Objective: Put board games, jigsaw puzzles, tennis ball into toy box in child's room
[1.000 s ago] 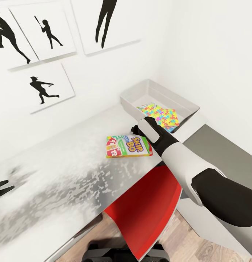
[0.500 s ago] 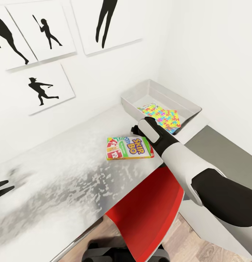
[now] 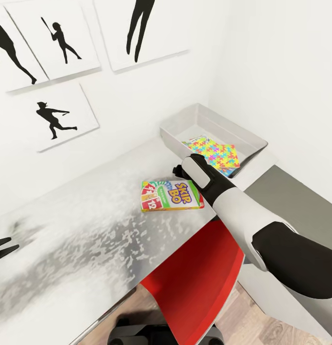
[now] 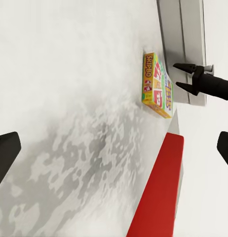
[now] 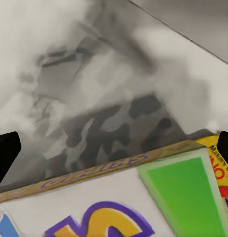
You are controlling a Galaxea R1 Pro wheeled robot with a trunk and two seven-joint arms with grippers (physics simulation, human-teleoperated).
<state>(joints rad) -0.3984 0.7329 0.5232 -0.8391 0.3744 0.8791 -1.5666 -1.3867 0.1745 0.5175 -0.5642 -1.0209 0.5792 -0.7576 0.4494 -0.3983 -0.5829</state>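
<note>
White walls with black silhouette pictures (image 3: 53,117) enclose the corner where the tabletop (image 3: 89,230) runs toward the toy box (image 3: 247,136). Head view: against the pictures of a second ago, the whole scene has drifted slightly, which indicates camera movement rather than movement of the things; the game box (image 3: 171,195) lies flat on the tabletop, not lifted, and the right arm holds the same pose above its far edge. The right end effector (image 3: 177,170) is largely hidden behind its wrist. The toy box contains the jigsaw puzzles (image 3: 214,154); a red chair (image 3: 194,282) stands under the tabletop edge. Left wrist view: the left end effector (image 4: 114,150) is spread wide and empty above bare tabletop, well apart from the game box (image 4: 157,85); the right end effector (image 4: 193,78) shows parted fingers just beside that box. Right wrist view: both fingertips (image 5: 6,153) stand wide, with the game box (image 5: 119,202) directly below. Judgement: the grasp is not yet made; closure on the box remains the pending step.
</note>
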